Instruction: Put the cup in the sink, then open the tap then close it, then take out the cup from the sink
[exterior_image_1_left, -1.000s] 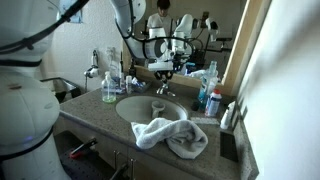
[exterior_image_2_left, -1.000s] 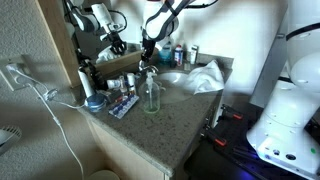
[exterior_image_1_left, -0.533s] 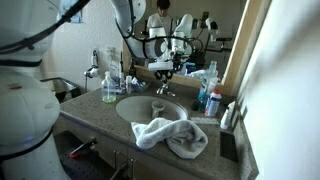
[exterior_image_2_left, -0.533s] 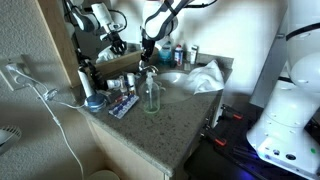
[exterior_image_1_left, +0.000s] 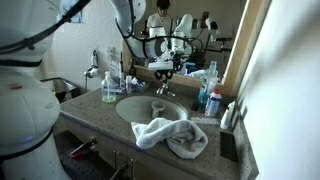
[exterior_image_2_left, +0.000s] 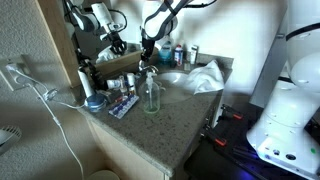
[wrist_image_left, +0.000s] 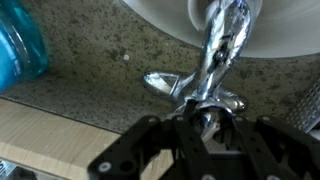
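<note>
My gripper (exterior_image_1_left: 166, 70) hangs over the chrome tap (exterior_image_1_left: 163, 88) at the back of the round white sink (exterior_image_1_left: 135, 110). In the wrist view its dark fingers (wrist_image_left: 204, 122) close on either side of the tap's centre handle (wrist_image_left: 207, 100), with the spout (wrist_image_left: 225, 30) reaching out over the basin. A small grey cup (exterior_image_1_left: 157, 106) stands in the basin below the spout. It is partly in the wrist view. The gripper (exterior_image_2_left: 148, 50) and the sink (exterior_image_2_left: 172, 79) also show in an exterior view.
A crumpled white and grey cloth (exterior_image_1_left: 170, 135) lies on the counter's front edge. A green soap bottle (exterior_image_1_left: 108, 88) stands beside the sink, and blue bottles (exterior_image_1_left: 212, 98) stand on the other side. A clear bottle (exterior_image_2_left: 152, 95) and toiletries (exterior_image_2_left: 122, 103) crowd the counter. A mirror is behind.
</note>
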